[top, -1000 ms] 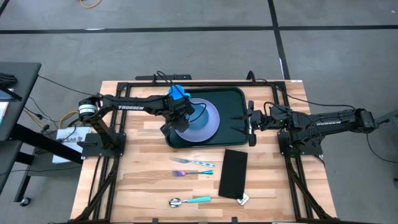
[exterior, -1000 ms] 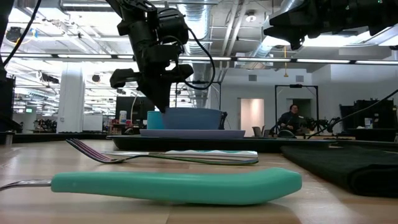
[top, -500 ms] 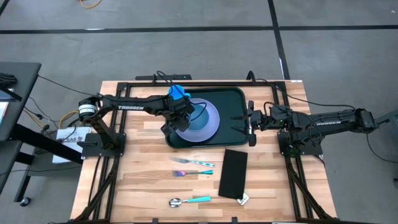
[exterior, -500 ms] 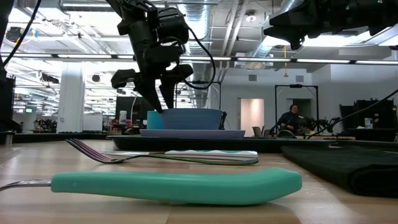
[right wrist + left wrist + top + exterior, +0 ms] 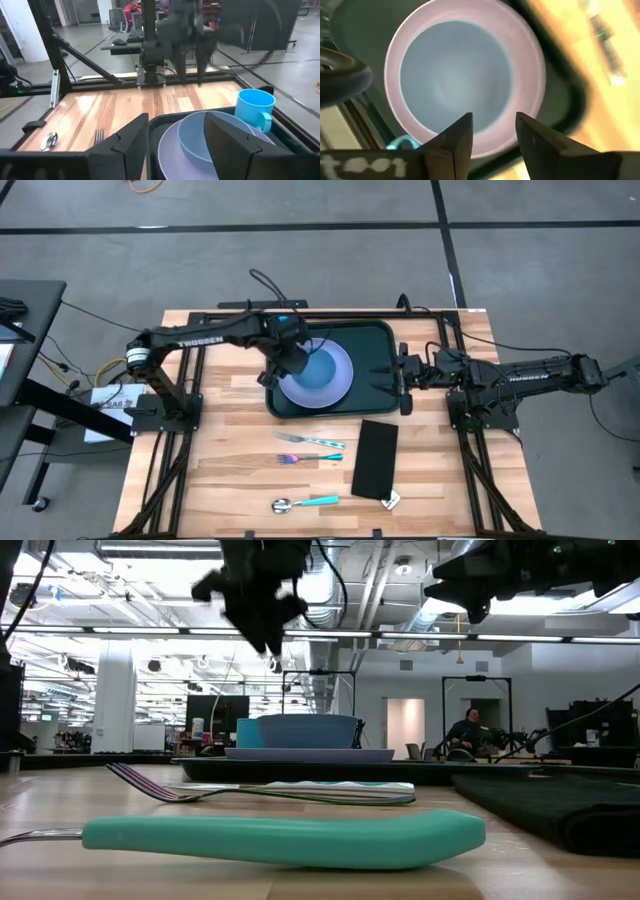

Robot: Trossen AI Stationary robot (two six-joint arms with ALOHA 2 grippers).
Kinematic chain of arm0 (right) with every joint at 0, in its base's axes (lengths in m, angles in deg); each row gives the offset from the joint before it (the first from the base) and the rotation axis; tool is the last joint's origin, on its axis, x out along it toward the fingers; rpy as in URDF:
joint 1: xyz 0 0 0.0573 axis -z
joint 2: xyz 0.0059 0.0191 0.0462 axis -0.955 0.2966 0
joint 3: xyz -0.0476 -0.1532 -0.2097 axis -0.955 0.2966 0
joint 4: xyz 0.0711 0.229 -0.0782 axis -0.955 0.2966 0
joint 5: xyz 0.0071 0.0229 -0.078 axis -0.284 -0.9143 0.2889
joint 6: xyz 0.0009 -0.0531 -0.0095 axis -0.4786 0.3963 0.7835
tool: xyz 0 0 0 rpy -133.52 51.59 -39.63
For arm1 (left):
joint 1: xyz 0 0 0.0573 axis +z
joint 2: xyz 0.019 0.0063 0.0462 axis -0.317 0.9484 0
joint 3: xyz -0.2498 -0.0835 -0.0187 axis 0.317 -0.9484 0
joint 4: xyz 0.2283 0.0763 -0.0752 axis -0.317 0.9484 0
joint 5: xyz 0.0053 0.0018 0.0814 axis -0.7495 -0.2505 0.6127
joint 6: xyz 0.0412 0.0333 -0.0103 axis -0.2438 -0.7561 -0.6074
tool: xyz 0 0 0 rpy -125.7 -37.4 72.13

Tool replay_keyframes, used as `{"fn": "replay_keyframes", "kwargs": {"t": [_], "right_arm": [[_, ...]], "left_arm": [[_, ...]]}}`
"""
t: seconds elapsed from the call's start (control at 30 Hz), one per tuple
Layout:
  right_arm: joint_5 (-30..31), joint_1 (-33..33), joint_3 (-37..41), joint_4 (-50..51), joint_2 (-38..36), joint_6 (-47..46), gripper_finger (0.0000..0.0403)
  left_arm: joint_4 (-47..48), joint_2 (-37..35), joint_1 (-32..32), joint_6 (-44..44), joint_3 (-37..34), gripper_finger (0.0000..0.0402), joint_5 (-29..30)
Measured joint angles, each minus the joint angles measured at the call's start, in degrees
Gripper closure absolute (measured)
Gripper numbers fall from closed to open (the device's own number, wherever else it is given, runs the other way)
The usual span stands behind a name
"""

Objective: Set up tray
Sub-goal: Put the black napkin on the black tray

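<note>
The dark green tray (image 5: 372, 348) lies at the table's far middle. On it rests a lavender plate (image 5: 340, 385) with a blue bowl (image 5: 322, 368) standing in it. A light blue cup (image 5: 255, 107) stands in the tray beside the plate, on the far left side. My left gripper (image 5: 492, 135) hangs open well above the bowl's left side, fingers pointing down, holding nothing. My right gripper (image 5: 177, 145) stands open and level at the tray's right edge (image 5: 392, 372), pointing at the bowl.
On the near half of the table lie a fork (image 5: 300, 439), a teal-handled utensil (image 5: 318, 457), a teal-handled spoon (image 5: 305, 503) and a flat black napkin (image 5: 375, 458). Black frame rails (image 5: 180, 420) run along both sides of the table.
My left gripper stood low and shut at the bowl's left rim. It has opened there and then risen well clear of the bowl. The bowl, plate and cup have stayed in place on the tray.
</note>
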Motion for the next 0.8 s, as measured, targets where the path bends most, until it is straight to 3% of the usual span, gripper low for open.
{"fn": "replay_keyframes", "kwargs": {"t": [0.17,0.3,0.37,0.47,0.53,0.63,0.8], "right_arm": [[-0.36,-3.18,-0.02,-1.84,2.17,-0.31,0.0218],[-0.38,-6.7,-0.02,-6.99,5.29,2.58,0.0219],[-0.39,-8.04,-0.03,-8.98,6.35,4.38,0.022],[-0.39,-9.51,-1.45,-9.11,6.99,4.3,0.0223],[-0.34,-10.58,-2.56,-8.81,6.93,2.84,0.0226],[0.28,-12.5,-3.47,-6.73,6.95,1.09,0.0229],[6.98,-16.06,-6.23,3.03,7.92,-3.52,0.0235]], "left_arm": [[10.66,-0.87,-1.77,7.54,8.68,0.0286,-4.17],[11.8,-5.48,-4.18,12.93,9.58,0.0312,-7.64],[12.84,-8.64,-4.96,13.93,9.43,0.0323,-14.2],[12.18,-14.71,-5.62,15.98,8.1,0.0336,-28.63],[8.07,-19.32,-6.73,19.0,5.51,0.0345,-34.05],[-1.24,-26.67,-10.63,25.41,-1.99,0.0361,-30.0],[-16.8,-39.3,-19.11,39.06,-20.3,0.0381,-11.33]]}}
